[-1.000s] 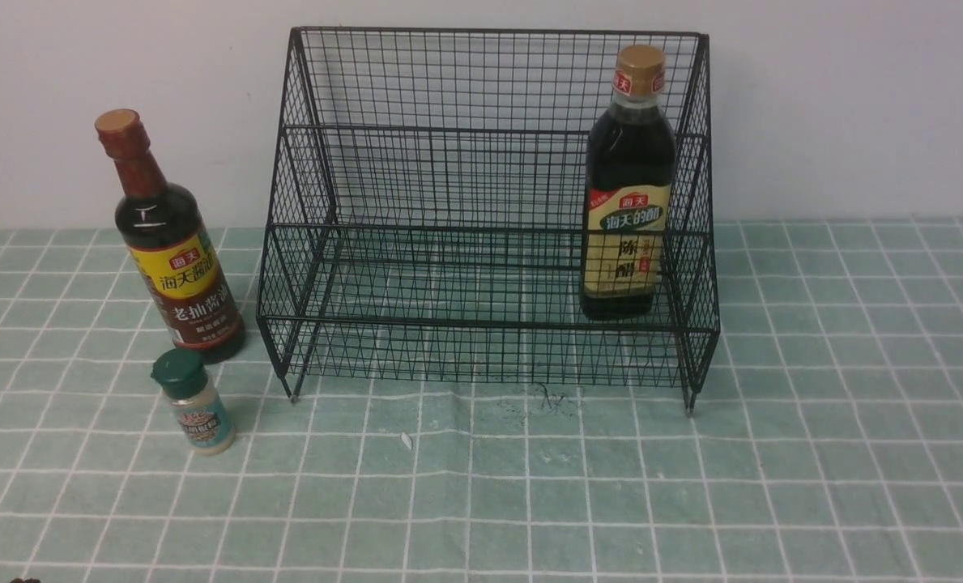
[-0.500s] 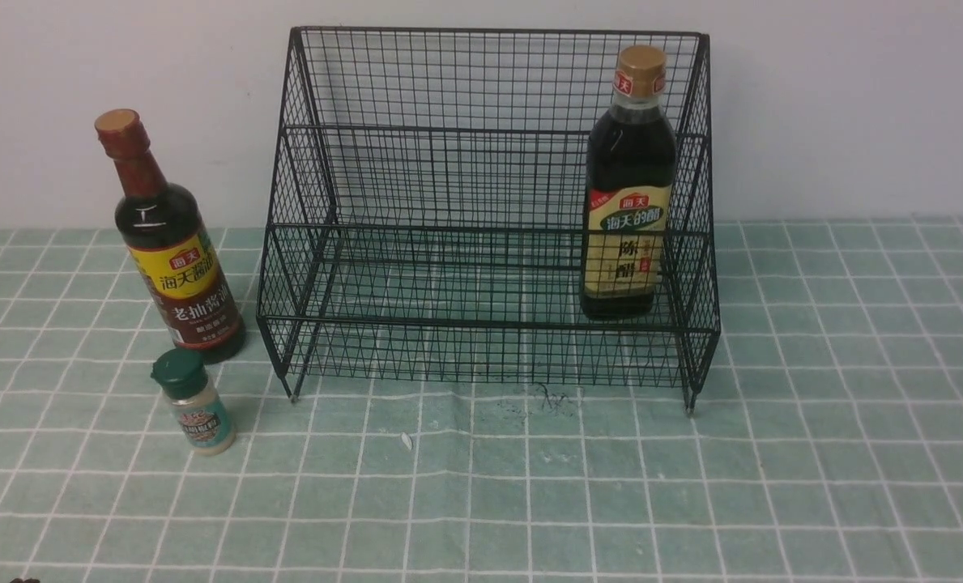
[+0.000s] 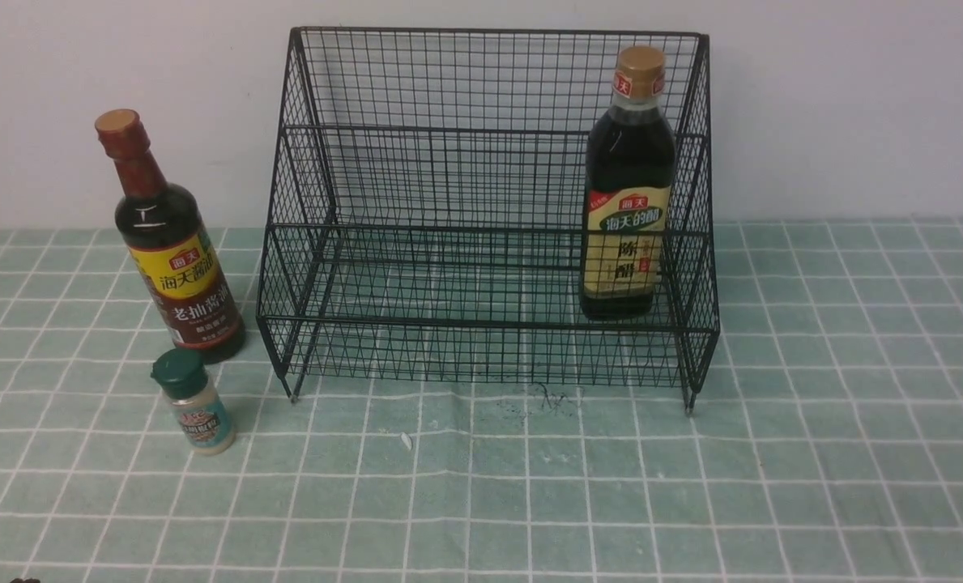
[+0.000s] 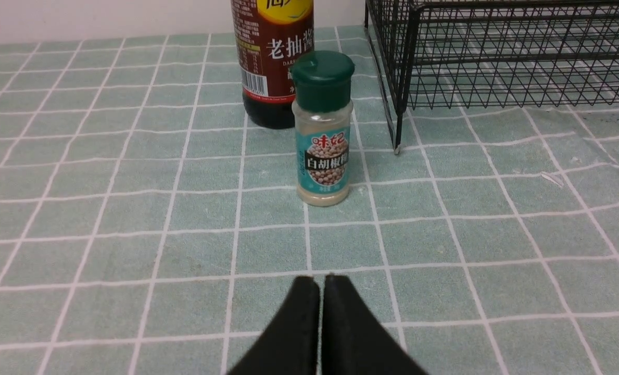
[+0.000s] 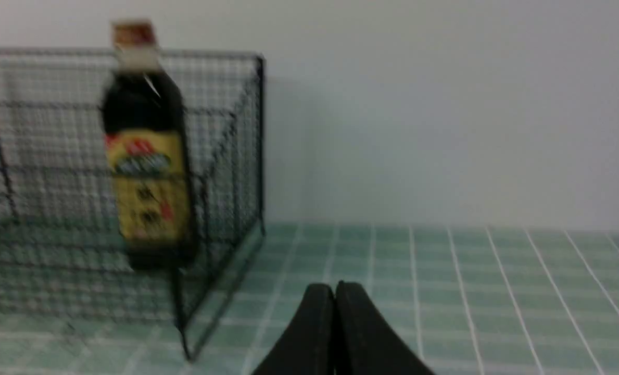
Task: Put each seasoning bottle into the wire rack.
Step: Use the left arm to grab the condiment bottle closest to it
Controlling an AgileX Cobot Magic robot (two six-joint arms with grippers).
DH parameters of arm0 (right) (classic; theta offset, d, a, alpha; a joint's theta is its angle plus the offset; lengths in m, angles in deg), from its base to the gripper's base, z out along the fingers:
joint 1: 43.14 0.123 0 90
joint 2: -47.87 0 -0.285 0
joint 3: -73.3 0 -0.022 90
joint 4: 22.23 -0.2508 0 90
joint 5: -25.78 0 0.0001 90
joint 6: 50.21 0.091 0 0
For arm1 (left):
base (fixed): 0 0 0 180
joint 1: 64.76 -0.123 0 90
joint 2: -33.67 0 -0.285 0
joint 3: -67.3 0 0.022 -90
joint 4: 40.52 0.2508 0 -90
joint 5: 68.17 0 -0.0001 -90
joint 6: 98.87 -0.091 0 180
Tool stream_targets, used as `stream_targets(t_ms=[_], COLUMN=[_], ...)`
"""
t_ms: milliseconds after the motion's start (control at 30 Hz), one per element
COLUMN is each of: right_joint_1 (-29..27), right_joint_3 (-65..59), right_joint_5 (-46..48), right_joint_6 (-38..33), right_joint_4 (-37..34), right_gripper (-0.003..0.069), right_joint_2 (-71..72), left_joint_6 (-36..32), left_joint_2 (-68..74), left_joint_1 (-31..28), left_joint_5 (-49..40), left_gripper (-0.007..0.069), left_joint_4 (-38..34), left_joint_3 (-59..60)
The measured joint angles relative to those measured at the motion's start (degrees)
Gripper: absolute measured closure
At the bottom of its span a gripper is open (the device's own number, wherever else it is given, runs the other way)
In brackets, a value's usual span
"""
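The left gripper [image 4: 321, 284] is closed, its two dark fingertips meeting with nothing between them. The right gripper [image 5: 338, 289] is likewise closed and carries no load.

Beyond the left gripper, and apart from it, the green-capped shaker [image 3: 195, 402] stands upright on the table [image 3: 465, 502]. Its label is teal with a picture of pale round grains. Farther from the left gripper, behind the shaker, stands the red-necked bottle [image 3: 178, 243], also upright on the table. It is dark, with a yellow and red label above a brown section. Both units are located outside the wire rack [image 3: 481, 324], adjacent to its left side.

The wire rack, a black mesh frame with sloping sides, stands on short legs in front of the pale wall [image 3: 837, 105], ahead of the two grippers. The tan-capped bottle [image 3: 628, 186] is seated upright inside it, near the right side panel and behind the front wires. This bottle is dark with a beige label. In the right wrist view it is blurred, and it is beyond the right gripper, clear of the fingertips.
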Motion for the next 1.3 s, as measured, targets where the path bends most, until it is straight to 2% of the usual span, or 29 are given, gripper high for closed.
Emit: stream_targets(t_ms=[133, 1300], right_joint_1=[-3.1, -3.2], right_joint_3=[-5.8, -5.8], right_joint_5=[1.8, 1.8], right_joint_6=[0.0, -0.4], right_joint_4=[0.1, 0.4], right_gripper=[0.0673, 0.0673], right_joint_2=[0.2, 1.1], left_joint_6=[0.0, 0.0], left_joint_2=[0.0, 0.0], left_joint_1=[0.0, 0.0], left_joint_5=[0.0, 0.0], left_gripper=[0.0631, 0.0631], left_joint_4=[0.0, 0.0], left_joint_3=[0.0, 0.0])
